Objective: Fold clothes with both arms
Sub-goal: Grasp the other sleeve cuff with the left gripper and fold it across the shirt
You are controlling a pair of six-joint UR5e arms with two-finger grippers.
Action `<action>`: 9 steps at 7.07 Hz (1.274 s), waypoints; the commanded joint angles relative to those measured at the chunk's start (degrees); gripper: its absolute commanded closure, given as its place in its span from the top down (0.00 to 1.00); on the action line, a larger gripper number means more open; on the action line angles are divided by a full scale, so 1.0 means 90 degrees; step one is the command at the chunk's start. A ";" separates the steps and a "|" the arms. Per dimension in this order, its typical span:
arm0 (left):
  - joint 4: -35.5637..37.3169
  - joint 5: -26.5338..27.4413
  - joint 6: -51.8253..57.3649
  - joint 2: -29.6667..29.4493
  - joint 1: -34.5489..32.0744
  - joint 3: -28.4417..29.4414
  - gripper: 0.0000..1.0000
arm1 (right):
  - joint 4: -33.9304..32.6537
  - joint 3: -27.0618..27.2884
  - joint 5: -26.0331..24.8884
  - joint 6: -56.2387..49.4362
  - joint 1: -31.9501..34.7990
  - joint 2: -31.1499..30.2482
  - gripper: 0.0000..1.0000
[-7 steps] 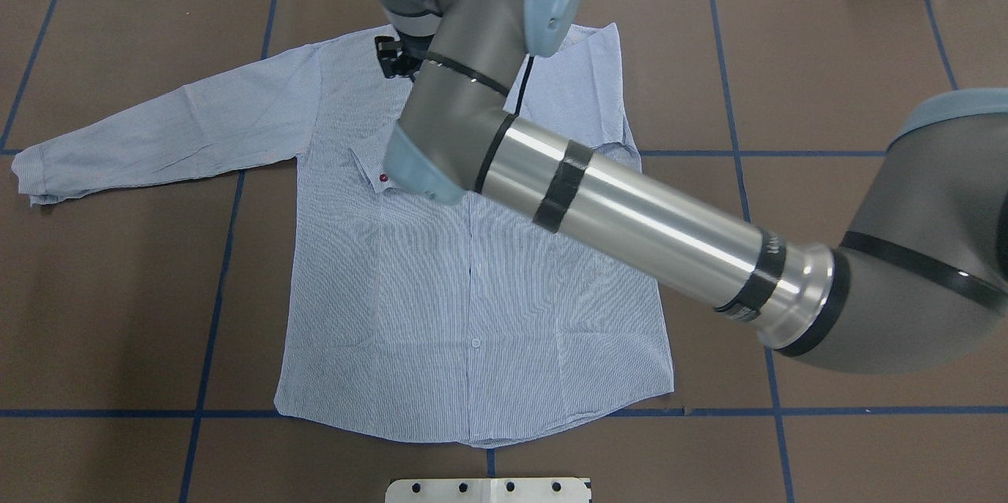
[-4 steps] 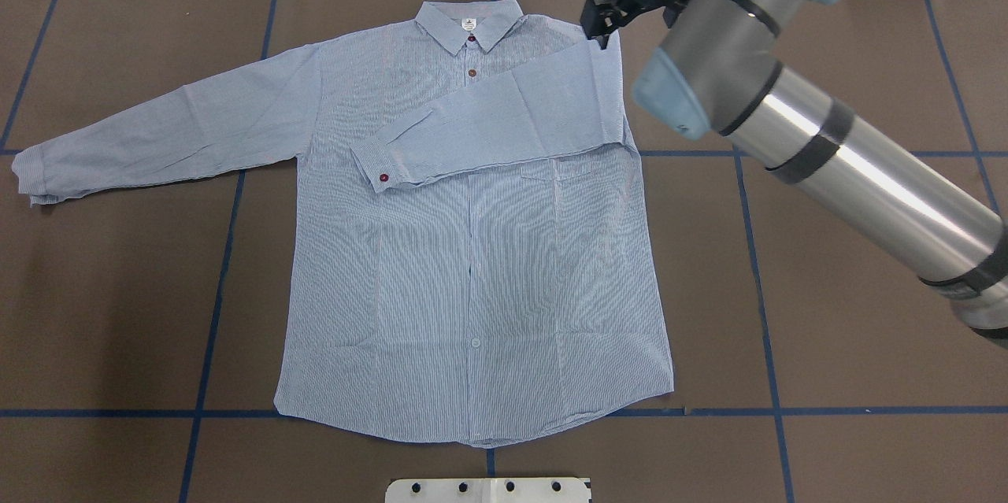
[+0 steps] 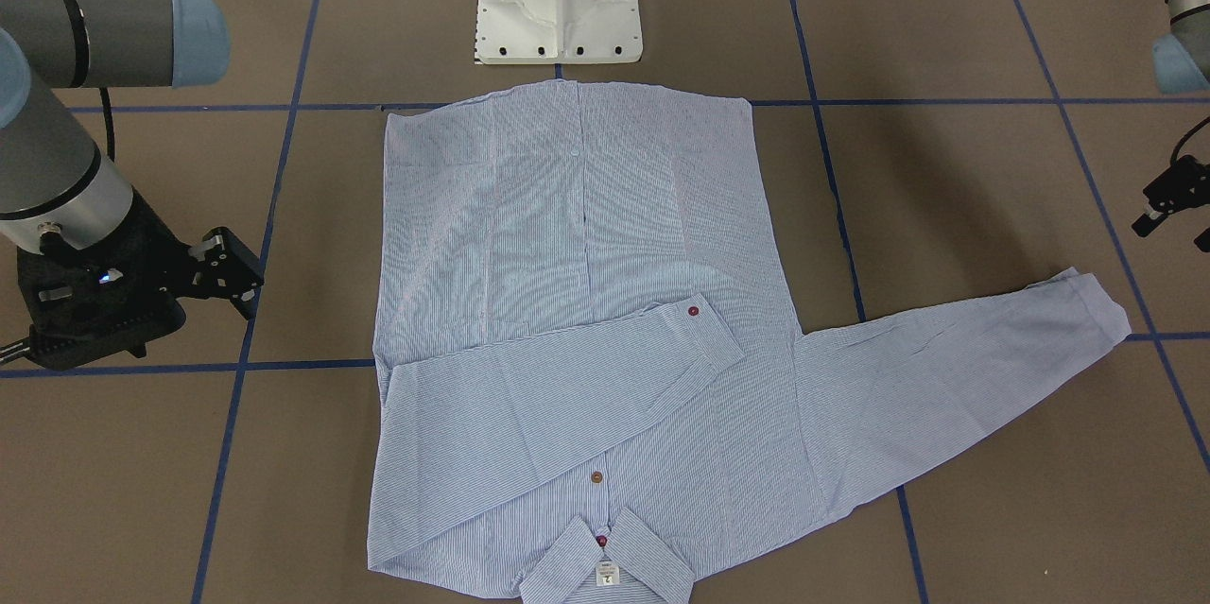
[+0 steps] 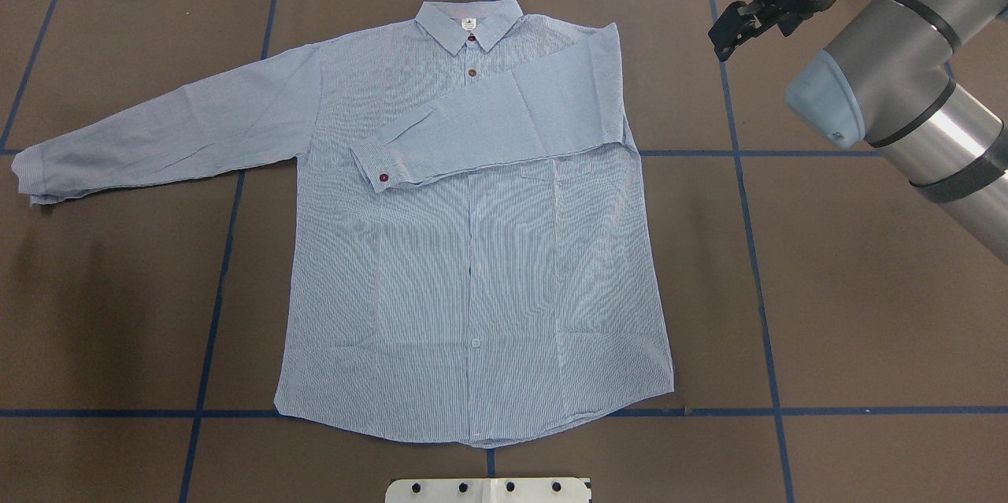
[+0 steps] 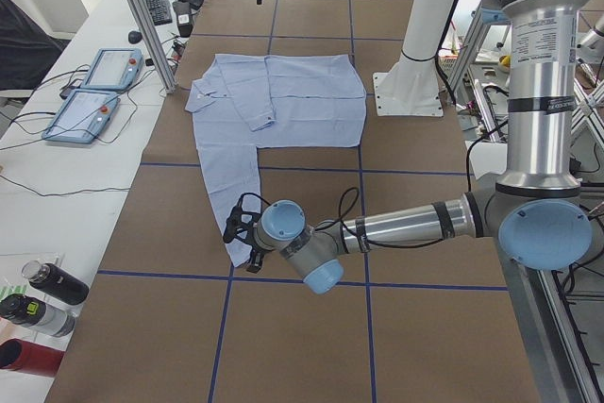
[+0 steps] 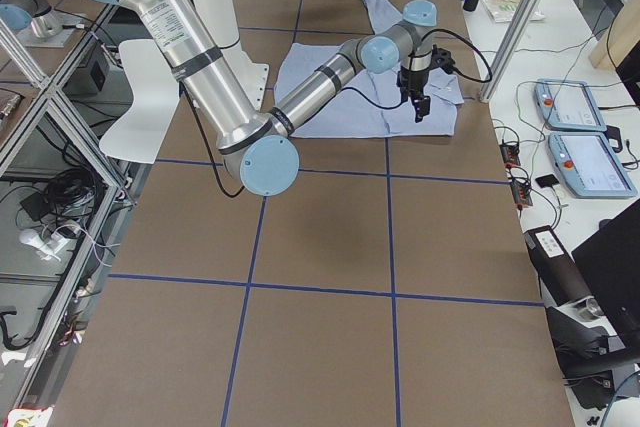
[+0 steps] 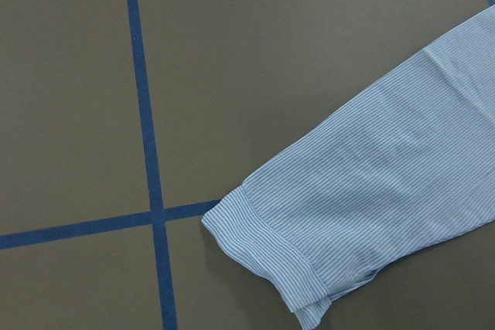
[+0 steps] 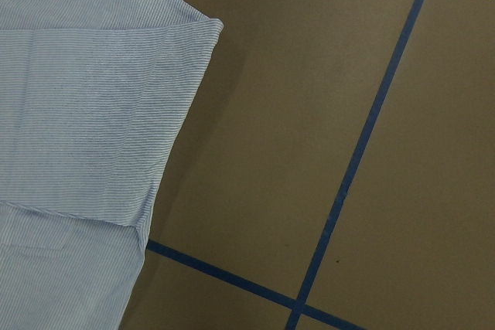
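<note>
While the shirt [image 4: 472, 267] is lying flat mid-frame on the table [image 4: 850, 290], one sleeve [image 4: 488, 125] folded across its chest, we are hovering our right gripper [image 4: 726, 31] at upper right and our left gripper [image 3: 1172, 207] near the outstretched cuff [image 3: 1097, 306], both with jaws parted, holding nothing.

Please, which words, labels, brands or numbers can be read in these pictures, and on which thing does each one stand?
No text can be read.
White collar label on the shirt: print too small.
Left arm's printed band: blurred.
Right arm's printed band: blurred.
</note>
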 commanded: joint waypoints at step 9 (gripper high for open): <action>-0.0379 0.0883 -0.1182 -0.0643 0.1192 0.0897 0.96 | 0.0002 -0.0013 0.0006 0.0058 -0.0018 -0.0038 1.00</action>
